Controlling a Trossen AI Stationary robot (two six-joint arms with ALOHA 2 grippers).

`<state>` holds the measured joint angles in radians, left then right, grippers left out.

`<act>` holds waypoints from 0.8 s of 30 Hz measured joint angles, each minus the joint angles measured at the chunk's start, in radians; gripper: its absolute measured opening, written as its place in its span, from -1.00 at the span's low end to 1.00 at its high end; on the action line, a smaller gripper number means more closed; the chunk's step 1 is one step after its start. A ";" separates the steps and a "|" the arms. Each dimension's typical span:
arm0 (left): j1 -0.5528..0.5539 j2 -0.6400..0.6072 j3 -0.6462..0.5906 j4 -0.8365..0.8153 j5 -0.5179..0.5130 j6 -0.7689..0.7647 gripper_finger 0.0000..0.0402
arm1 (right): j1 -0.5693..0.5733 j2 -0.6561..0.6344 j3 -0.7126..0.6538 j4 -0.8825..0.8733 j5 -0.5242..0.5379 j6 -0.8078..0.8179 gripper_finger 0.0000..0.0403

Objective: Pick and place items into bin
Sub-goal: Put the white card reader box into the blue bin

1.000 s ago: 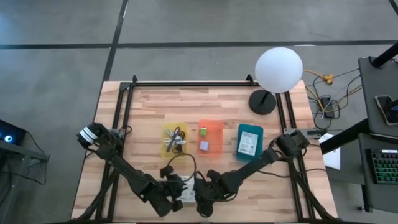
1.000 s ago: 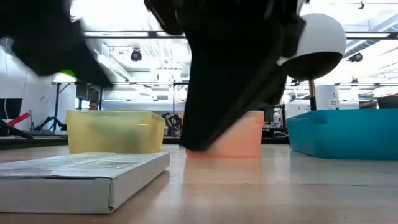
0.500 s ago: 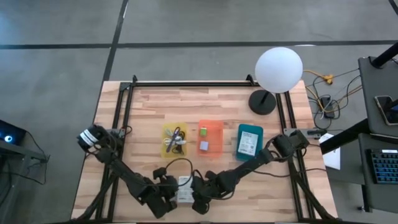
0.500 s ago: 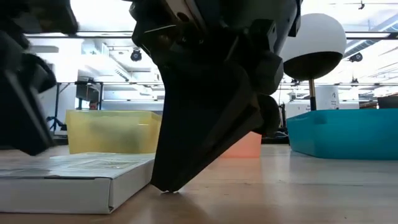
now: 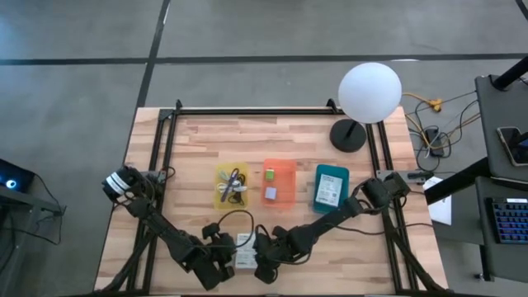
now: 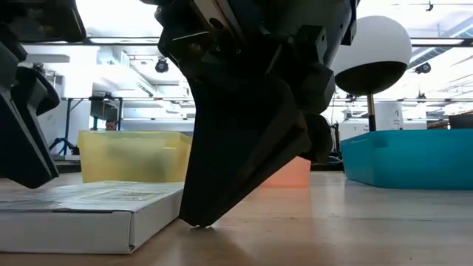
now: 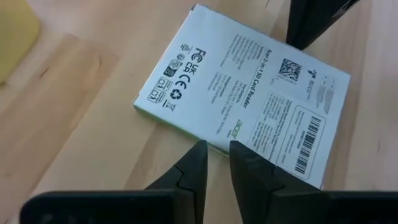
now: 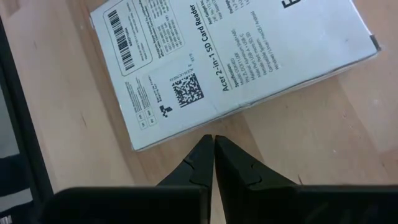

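Observation:
A flat white box with dark print (image 5: pixel 245 251) lies on the table near its near edge, between my two grippers. My left gripper (image 7: pixel 216 146) stands at the box's left edge, its fingers a narrow gap apart. My right gripper (image 8: pixel 211 138) is shut, and its tips point down at the box's right edge. In the low view the right gripper (image 6: pixel 196 222) stands tip-down on the table beside the box (image 6: pixel 96 203). A second white card (image 5: pixel 328 191) lies in the teal bin. My left gripper's fingertips (image 7: pixel 200 149) stand at the box's left edge (image 7: pixel 186 132), coming slanting from above; I cannot tell whether they touch it. My right gripper's shut fingertips (image 8: pixel 205 142) meet the box's right side edge (image 8: pixel 186 138), slanting down from the right, with the tips on the table. The box lies flat.
Three small bins stand in a row at mid-table: yellow (image 5: pixel 231 186) with a cable and strap, orange (image 5: pixel 279 183) with a green cube and a grey piece, and teal (image 5: pixel 332 172). A white globe lamp (image 5: pixel 370 92) stands at the far right corner.
My right gripper has come down from above the table until its shut tips rest on the wood at the box's right edge. My left gripper has moved down and slightly toward the table's left, beside the box. The box has stayed where it was.

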<state>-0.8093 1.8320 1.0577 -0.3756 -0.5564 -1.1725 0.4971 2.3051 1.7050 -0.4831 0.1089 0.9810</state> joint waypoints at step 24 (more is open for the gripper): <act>0.001 0.018 -0.053 0.108 0.010 0.000 -0.74 | -0.011 -0.029 0.037 -0.063 0.023 -0.072 -0.96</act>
<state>-0.8085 1.8500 1.0052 -0.2678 -0.5463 -1.1725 0.4862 2.2761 1.7420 -0.5462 0.1320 0.9089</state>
